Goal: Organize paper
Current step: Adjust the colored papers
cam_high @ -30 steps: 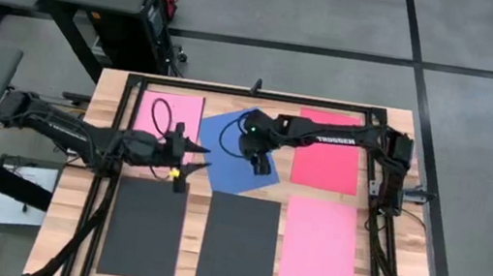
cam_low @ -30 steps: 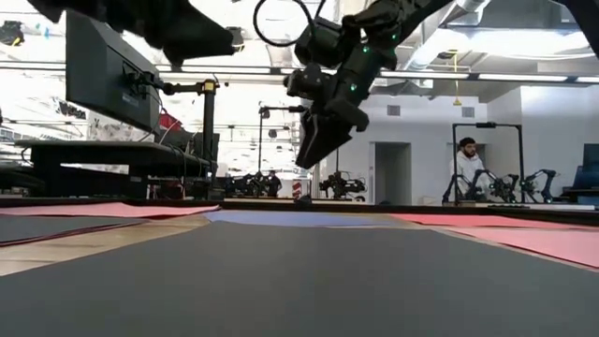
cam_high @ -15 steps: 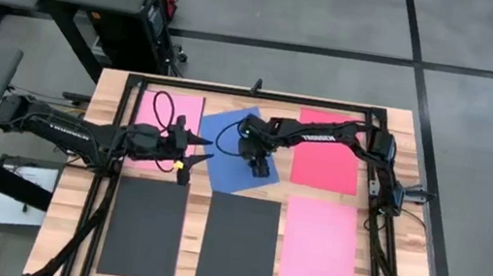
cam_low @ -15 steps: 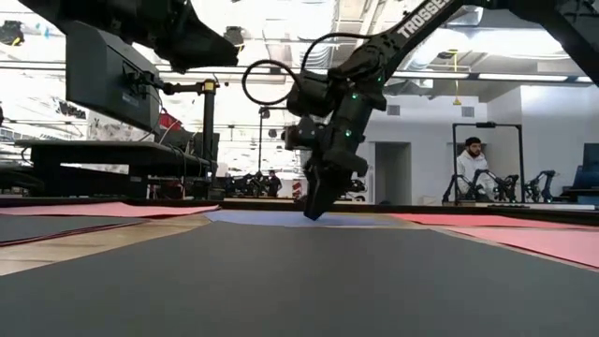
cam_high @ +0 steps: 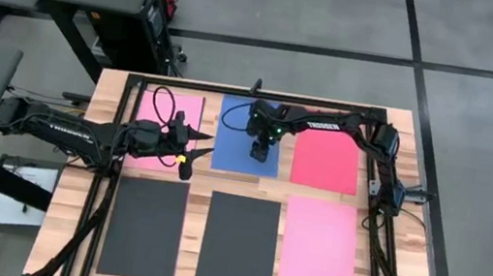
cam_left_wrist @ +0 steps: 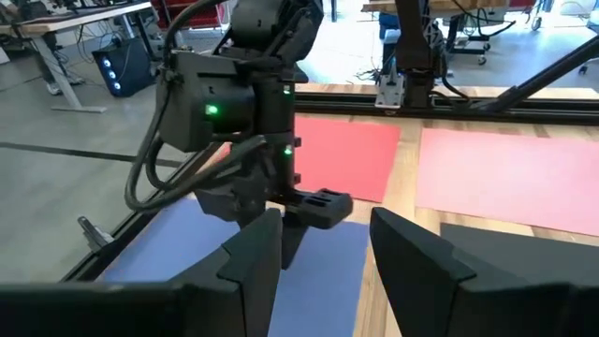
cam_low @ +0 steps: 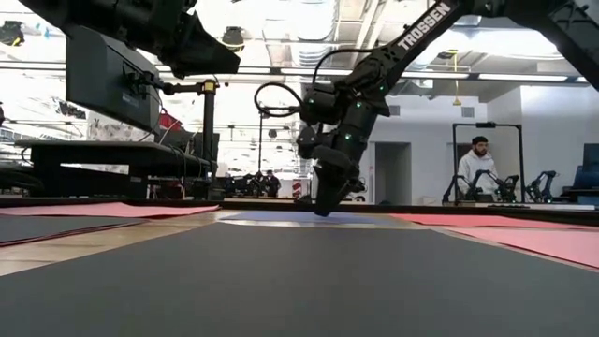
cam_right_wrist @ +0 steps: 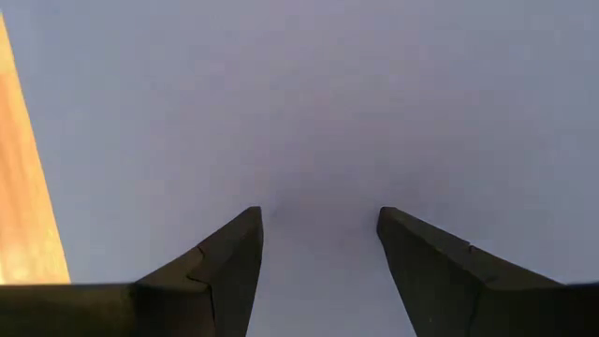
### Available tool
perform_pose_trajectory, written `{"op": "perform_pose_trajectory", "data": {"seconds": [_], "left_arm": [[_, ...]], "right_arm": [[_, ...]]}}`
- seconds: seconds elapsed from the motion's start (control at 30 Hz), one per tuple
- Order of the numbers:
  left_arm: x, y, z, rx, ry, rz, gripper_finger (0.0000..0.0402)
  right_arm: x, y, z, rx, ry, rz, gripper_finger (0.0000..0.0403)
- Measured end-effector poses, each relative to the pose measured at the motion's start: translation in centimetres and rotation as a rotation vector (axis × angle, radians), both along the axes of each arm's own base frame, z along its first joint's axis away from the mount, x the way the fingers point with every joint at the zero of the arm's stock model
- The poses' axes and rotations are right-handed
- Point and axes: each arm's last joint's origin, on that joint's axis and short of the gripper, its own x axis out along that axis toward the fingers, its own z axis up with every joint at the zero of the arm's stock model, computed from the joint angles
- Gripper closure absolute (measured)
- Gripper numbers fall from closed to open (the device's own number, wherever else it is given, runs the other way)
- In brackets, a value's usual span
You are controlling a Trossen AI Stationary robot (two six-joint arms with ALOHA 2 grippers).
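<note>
Left gripper (cam_high: 194, 150) is hovering just left of the blue sheet (cam_high: 234, 151), fingers partly spread, holding nothing. Right gripper (cam_high: 260, 152) is pressing down onto that sheet's middle, fingers apart; it's lying long-axis front-to-back on the table (cam_high: 384, 266).

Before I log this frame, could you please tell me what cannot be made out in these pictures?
- High view: much of the small pink sheet is hidden under the left arm and left hand.
- High view: the right hand covers part of the blue sheet.
- Low view: whether the right hand's fingertips touch the blue sheet cannot be told.
- Low view: the person in the room is too small for detail.
</note>
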Motion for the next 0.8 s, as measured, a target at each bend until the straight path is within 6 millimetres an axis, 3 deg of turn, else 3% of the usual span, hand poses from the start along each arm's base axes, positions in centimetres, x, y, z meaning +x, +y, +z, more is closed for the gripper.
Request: {"op": "perform_pose_trajectory", "data": {"seconds": [0.3, 0.8], "left_arm": [[0.0, 0.0, -0.1, -0.009, 0.005, 0.001, 0.0254], [0.0, 0.0, -0.1, -0.014, 0.010, 0.002, 0.0254]], "right_arm": [[-0.2, 0.3, 0.3, -0.003, 0.015, 0.005, 0.0196], [-0.2, 1.6, 3.5, -0.034, -0.052, 0.034, 0.0196]]}}
